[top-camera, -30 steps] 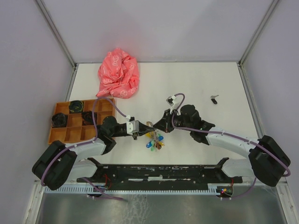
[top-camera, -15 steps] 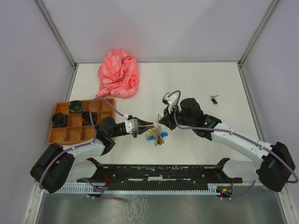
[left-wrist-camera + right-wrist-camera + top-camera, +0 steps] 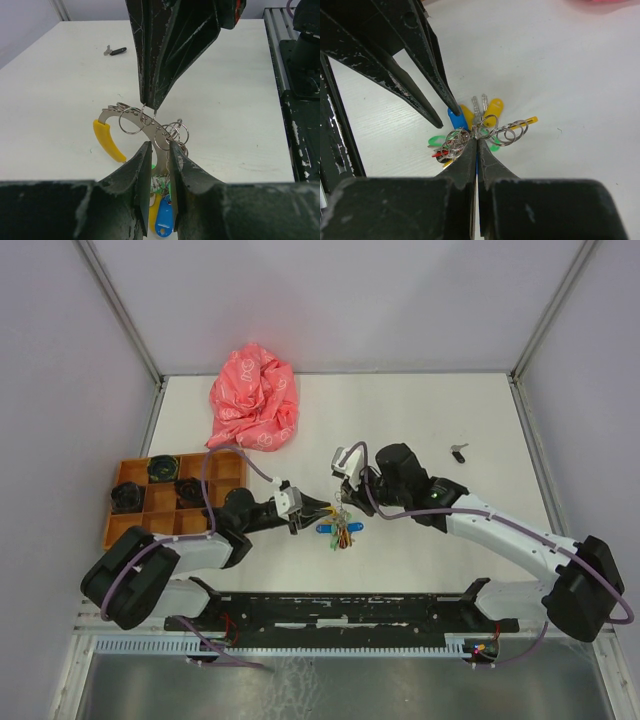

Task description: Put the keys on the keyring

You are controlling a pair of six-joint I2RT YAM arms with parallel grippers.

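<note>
Crumpled pink bag, orange compartment tray, white table

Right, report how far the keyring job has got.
Done: the black-headed key is not on yet. In hand: right pincer pinches the silver ring bunch with coloured plastic tags; left pincer open, close to it. Left: small black-headed silver key lies apart on the white table.

Jaws flank keyring; far table open; cloth, tray likely bar left.
</note>
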